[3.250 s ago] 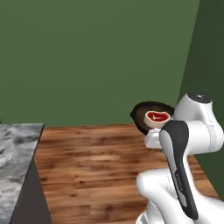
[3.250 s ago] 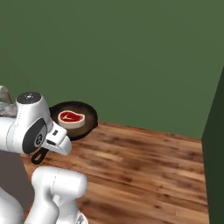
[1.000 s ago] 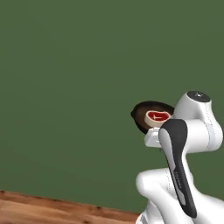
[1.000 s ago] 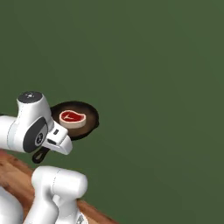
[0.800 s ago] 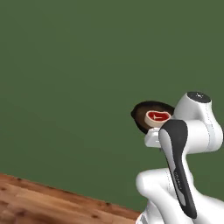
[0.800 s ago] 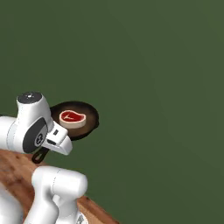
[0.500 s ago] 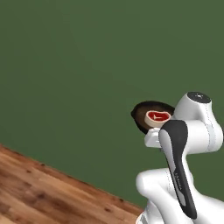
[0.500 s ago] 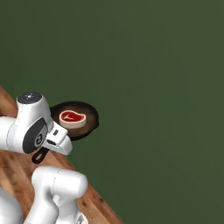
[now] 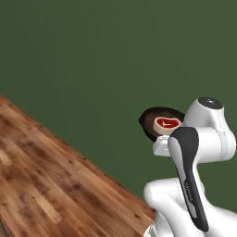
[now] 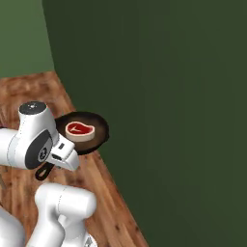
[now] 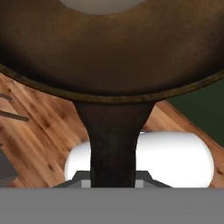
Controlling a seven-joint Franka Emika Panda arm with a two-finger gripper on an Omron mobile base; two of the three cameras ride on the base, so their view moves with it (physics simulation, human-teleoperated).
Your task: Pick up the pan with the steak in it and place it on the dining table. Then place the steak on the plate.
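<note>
Backdrop, left base view: dark green wall (image 9: 92, 55) across the top, wood floor (image 9: 51, 185) from 7 to 9 o'clock.
Pan, left base view: pan (image 9: 149, 124) carried in the air at 3 o'clock, hard against the arm's white wrist; steak (image 9: 167, 123) lies flat inside.
Backdrop, right base view: green wall corner at 11 o'clock, wall face fills 12 to 5 o'clock, floor strip (image 10: 103, 193) runs 10 to 6 o'clock.
Pan, right base view: pan (image 10: 99, 129) at 9 o'clock, level, far rim just beside the wall; steak (image 10: 79, 129) centred on it; handle (image 10: 44, 171) pokes out below the wrist.
Hand view: handle (image 11: 113, 144) runs 6 to 12 o'clock into the pan's near rim.
Gripper: jaws together, clamped on the handle; the tips themselves are hidden.
Handling, judged: rigid, fairly heavy skillet held by its short handle, so the load hangs off-centre and wants to droop. Steak is soft, loose and probably slick; any tilt may slide it out. Keep the pan level.
Clearance: wall close on the pan's far side; open room over the floor. Turn away from the wall.
</note>
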